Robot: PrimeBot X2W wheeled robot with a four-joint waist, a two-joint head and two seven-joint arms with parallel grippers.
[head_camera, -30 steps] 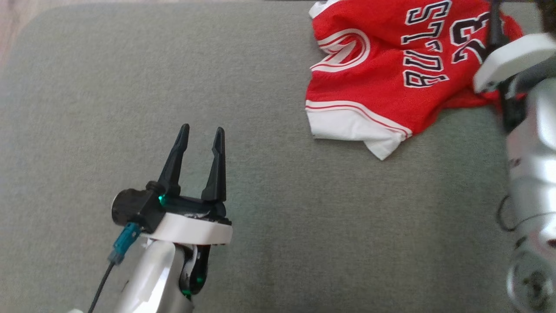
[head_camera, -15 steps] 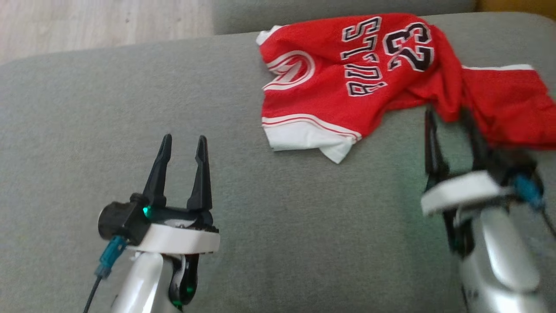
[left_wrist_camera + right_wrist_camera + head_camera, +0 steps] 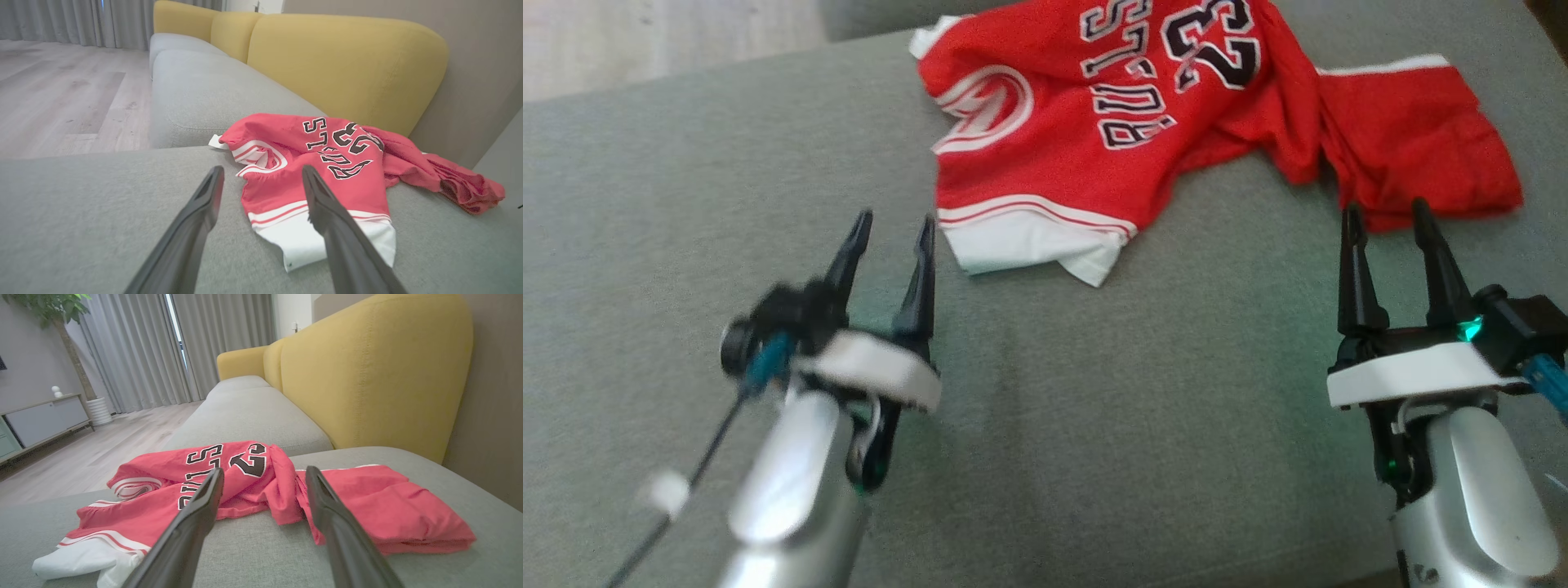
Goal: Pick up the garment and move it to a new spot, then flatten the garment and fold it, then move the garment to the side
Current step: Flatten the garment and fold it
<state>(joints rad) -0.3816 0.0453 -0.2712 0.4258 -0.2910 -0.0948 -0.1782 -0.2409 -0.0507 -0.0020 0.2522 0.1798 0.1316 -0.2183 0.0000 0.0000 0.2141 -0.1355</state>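
Grey seat (image 3: 1045,425) bears the jersey (image 3: 1094,155), crumpled at twelve to one o'clock in the head view. The left gripper (image 3: 895,217) and right gripper (image 3: 1387,206) are both spread and empty, just short of it. Flattening, folding and moving aside all look undone.

We record a grey sofa seat (image 3: 245,400) with yellow backrests (image 3: 367,375) against a beige wall (image 3: 482,61). Pale wood floor (image 3: 61,94). Grey full-length curtains (image 3: 135,347), daylight showing between them. Potted plant (image 3: 75,355) and low cabinet (image 3: 45,420) nearby.
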